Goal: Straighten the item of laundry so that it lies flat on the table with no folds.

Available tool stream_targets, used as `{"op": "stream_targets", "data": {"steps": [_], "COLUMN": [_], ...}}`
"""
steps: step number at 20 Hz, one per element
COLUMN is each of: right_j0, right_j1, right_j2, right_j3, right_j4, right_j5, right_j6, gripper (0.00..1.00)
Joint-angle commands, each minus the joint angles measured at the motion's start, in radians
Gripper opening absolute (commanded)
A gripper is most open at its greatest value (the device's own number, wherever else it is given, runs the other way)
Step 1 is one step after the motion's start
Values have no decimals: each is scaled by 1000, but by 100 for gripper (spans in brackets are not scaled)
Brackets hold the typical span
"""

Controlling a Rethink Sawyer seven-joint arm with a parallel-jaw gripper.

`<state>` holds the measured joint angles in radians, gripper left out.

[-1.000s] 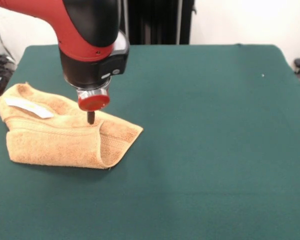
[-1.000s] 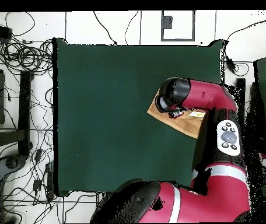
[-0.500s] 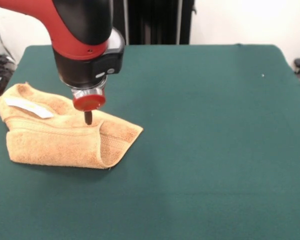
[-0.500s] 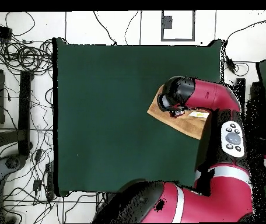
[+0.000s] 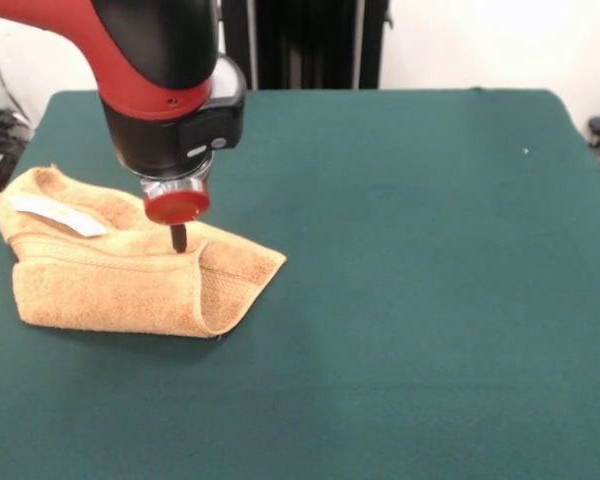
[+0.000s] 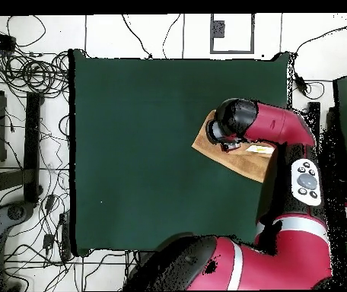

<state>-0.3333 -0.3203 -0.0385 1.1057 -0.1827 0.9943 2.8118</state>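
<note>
1. Gripper (image 5: 178,240) pointing straight down from a red disc, tip at or just above the towel (image 5: 130,275); only one dark, narrow tip visible, so cannot tell whether open or closed, nor whether any cloth is pinched.
2. Tip placed over the towel's upper fold, close to the ridge where the top layer doubles back.
3. Towel bunched and folded over on itself, several layers thick, not flat; folded corner pointing toward the middle of the table (image 5: 410,300), rounded end toward the table's edge.
4. Woven band and lighter hem running along the front of the towel; small white tag (image 5: 58,215) lying on top, on the side of the towel away from the gripper tip.
5. Towel close to one side edge of the table; the rest of the green cover stretching well away from the towel.
6. From above, arm (image 6: 272,129) covering most of the towel (image 6: 241,160), only an orange wedge showing beside the wrist.
</note>
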Motion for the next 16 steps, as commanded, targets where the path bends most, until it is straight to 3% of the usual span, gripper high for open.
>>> {"op": "stream_targets", "data": {"steps": [1,16], "right_j0": [13,25], "right_j1": [100,130], "right_j2": [87,71], "right_j3": [88,101], "right_j4": [51,63], "right_j5": [-112,-166], "right_j6": [54,55], "gripper": [100,100]}}
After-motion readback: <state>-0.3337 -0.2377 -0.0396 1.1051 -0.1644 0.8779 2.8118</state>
